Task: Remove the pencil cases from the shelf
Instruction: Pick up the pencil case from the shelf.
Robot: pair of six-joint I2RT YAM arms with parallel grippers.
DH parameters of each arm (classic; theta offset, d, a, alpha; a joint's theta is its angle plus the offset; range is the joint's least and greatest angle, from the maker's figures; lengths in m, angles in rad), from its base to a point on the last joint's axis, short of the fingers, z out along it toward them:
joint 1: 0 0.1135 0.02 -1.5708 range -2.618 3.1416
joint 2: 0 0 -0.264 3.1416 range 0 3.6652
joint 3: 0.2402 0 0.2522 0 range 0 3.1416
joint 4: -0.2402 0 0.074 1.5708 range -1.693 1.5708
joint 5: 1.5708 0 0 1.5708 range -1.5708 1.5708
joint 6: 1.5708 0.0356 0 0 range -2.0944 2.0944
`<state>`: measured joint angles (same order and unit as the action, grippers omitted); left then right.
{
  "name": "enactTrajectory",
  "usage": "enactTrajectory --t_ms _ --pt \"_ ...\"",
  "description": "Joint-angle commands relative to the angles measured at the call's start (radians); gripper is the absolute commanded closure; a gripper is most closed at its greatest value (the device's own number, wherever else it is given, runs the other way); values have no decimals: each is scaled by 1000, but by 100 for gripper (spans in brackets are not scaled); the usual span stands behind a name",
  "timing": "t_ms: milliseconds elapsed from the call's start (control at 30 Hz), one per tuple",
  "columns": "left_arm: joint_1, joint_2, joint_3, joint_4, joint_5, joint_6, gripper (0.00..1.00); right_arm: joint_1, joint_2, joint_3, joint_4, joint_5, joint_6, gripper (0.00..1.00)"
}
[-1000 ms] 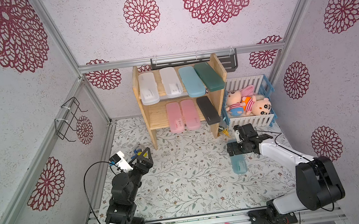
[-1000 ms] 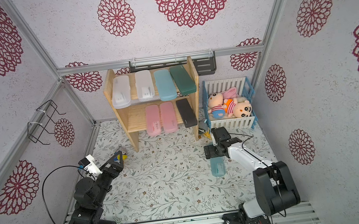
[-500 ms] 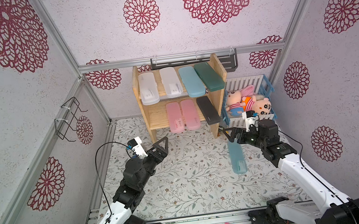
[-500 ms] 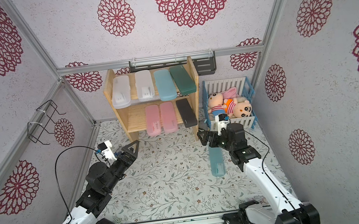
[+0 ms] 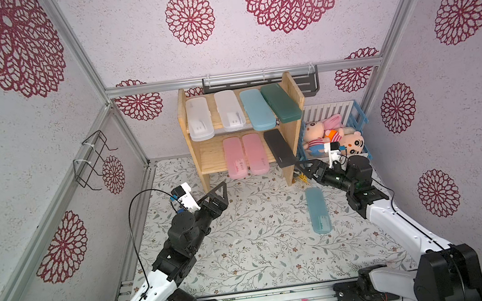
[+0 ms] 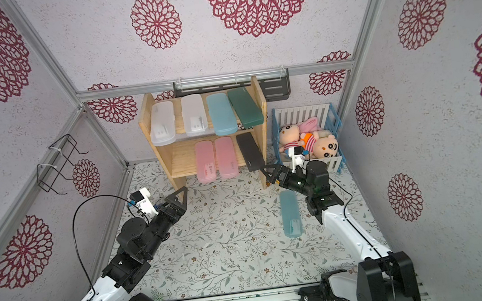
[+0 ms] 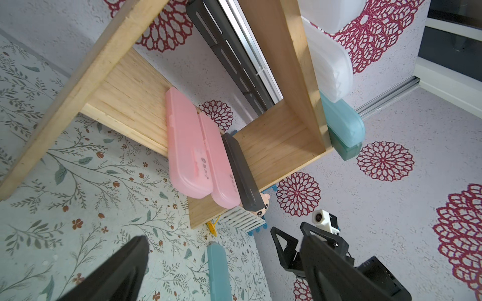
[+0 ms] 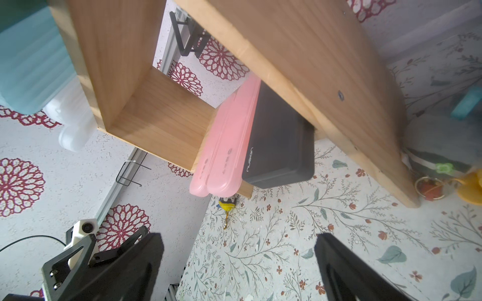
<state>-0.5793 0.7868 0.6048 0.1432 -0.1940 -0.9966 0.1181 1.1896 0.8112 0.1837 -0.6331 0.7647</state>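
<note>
Right gripper [image 5: 303, 170] first: I have its jaws spread wide and empty, aimed at the front end of the black case [image 5: 279, 148], which lies on the lower tier of the shelf [image 5: 293, 95] against the right side panel. That end sticks out past the board. I judge the overhang is the only place to bite, since the panel blocks one long side and the two pink cases [image 5: 240, 157] crowd the other. My left gripper [image 5: 224, 194] hangs just as wide open and empty near the shelf's left leg, on the pink cases' side. One light blue case [image 5: 318, 210] lies flat on the floral mat [image 5: 259, 233], off the shelf and beside the right arm. On the upper tier sit two frosted white cases [image 5: 199, 119], a second light blue case [image 5: 256, 110] and the dark green case [image 5: 280, 102], all jutting over the front edge where jaws could reach them.
</note>
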Motion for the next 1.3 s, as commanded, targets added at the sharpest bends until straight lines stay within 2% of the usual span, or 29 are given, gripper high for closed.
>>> enactTrajectory --t_ms 0,200,333,433,533,800,1067,1267 --pt "-9 27 -9 2 -40 -14 3 37 -82 80 -147 149 -109 2" --pt "-3 245 27 174 59 -141 3 111 -160 127 -314 365 -207 2" --pt "49 379 24 375 152 -224 1 170 -166 151 -378 474 -262 1" --pt "107 456 21 485 234 -276 4 181 -160 169 -415 489 -285 1" --pt "139 491 22 530 256 -289 4 181 -159 175 -436 501 -309 1" --pt "166 625 59 655 333 -345 7 181 -146 179 -457 520 -335 1" --pt "165 771 79 817 358 -399 18 181 -141 184 -461 536 -344 1" --pt "165 817 122 824 380 -403 41 181 -130 186 -466 549 -355 1"
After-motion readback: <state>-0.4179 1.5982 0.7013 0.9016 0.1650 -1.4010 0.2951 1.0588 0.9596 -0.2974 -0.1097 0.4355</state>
